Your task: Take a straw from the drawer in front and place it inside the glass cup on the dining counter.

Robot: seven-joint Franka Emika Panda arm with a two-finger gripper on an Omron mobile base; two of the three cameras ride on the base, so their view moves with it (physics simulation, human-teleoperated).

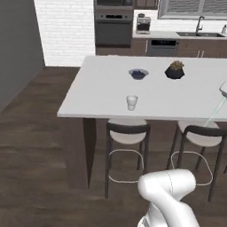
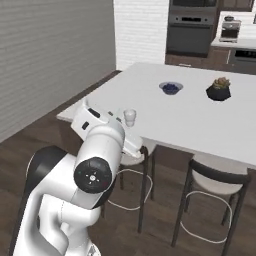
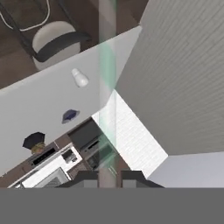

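Left base view: we see the small translucent whitish glass cup upright near the front edge of the large white-topped dining counter. The thin pale green straw slants at the right edge, well apart from the cup.

Right base view: the cup stands on the counter just behind the white arm; straw faint beside it.

Hand view: the gripper has its dark tips pressed on the straw, which runs straight away from the hand. Cup is to the left of it, not touching. Dark blue bowl & black plant pot are further left.
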